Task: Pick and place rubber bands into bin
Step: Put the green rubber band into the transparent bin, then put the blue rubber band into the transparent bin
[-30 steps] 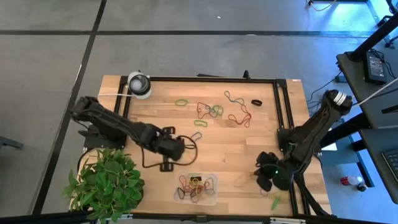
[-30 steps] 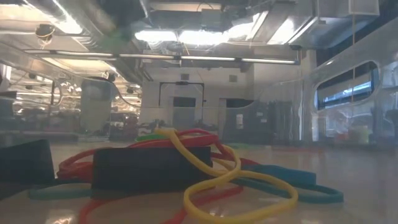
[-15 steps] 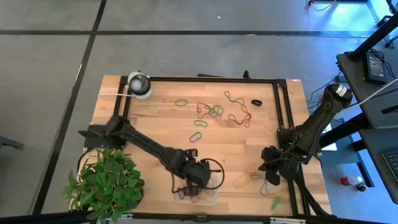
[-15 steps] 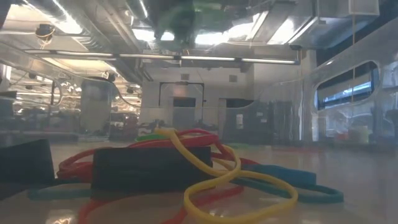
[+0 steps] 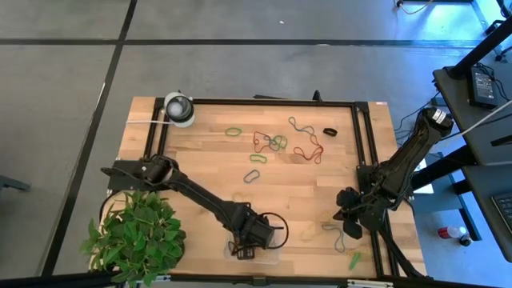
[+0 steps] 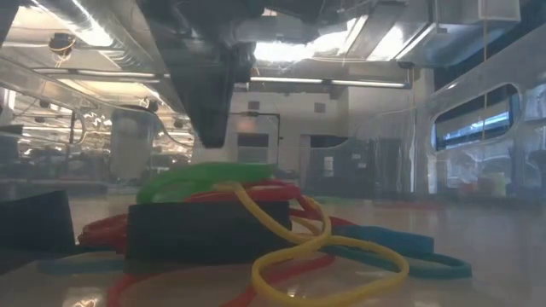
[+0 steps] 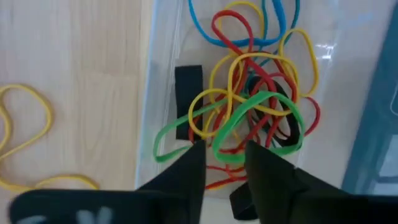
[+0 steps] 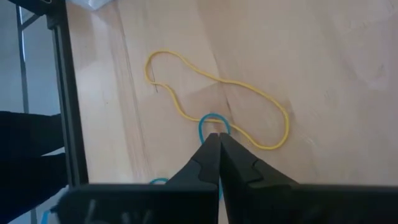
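The bin [image 5: 276, 258], a clear tray at the table's near edge, holds a pile of red, yellow, blue and black rubber bands [image 7: 261, 56]. A green rubber band [image 7: 261, 99] lies on top of that pile [image 6: 205, 177]. My left gripper [image 7: 225, 158] hangs open just above it, pointing down into the bin [image 5: 250, 244], and its fingers touch nothing. My right gripper [image 8: 214, 134] is shut near the table's right side [image 5: 348, 220], with a blue rubber band [image 8: 213, 119] below its tips. A yellow rubber band [image 8: 217, 99] lies on the wood just beyond. My right gripper holds nothing between its two shut fingertips, slanting down from the table's right. A small loop of the blue band [image 8: 202, 124] shows past the tips. The band lies on the table.
Loose rubber bands lie across the far middle of the table [image 5: 276, 142], with a red one [image 5: 308, 152] and a black one [image 5: 330, 131] among them. Another green one [image 5: 354, 258] lies near the right front corner. A round white-and-grey object [image 5: 179, 108] stands far left, a plant [image 5: 136, 236] near left.
My left gripper has swung from the table's middle toward the near edge, come down over the bin and let go. The green band, still up in the air half a second ago, now lies on the pile. My right gripper has shifted slightly toward the far edge and rolled.
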`<state>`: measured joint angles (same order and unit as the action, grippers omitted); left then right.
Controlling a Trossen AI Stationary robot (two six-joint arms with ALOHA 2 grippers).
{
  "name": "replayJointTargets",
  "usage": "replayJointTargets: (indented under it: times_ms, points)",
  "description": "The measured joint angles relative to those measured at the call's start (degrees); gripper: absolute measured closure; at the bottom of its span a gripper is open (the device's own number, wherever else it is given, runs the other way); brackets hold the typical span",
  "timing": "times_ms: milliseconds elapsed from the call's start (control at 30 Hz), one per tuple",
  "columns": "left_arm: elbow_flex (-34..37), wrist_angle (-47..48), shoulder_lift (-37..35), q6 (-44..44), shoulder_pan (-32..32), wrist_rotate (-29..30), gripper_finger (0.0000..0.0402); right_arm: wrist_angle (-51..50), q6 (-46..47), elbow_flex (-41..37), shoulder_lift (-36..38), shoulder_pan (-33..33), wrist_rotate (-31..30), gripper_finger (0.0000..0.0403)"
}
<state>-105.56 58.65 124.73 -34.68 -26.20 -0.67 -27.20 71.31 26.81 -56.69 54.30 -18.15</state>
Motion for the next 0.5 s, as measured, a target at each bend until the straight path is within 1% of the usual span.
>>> replayJointTargets:
  times_ms: [133,200,267,367,433,500]
  points:
    - [-2.1,0.9,-1.5,-2.0,1.3,-1.0,0.0263,0.2,0.4,0.0,0.0,0.0,0.1,0.0398]
    - [-3.6,2.4,-2.7,-2.9,2.1,0.3,0.0261,0.7,1.4,0.0,0.0,0.0,0.1,0.0398]
    - [-4.3,3.8,-4.5,-2.0,2.9,2.5,0.0268,0.8,2.2,0.0,0.0,0.0,0.1,0.0398]
    - [-4.3,5.6,-8.3,3.5,3.8,4.9,0.0301,0.8,3.5,0.5,-0.2,0.0,0.1,0.0398]
    - [-4.3,7.1,-10.9,8.4,4.3,5.8,0.0339,0.7,4.5,1.6,-0.3,0.0,0.0,0.04]
    - [-2.2,7.8,-14.3,13.1,4.3,7.7,0.0381,-0.6,5.2,3.5,-0.8,0.0,-0.1,0.0401]
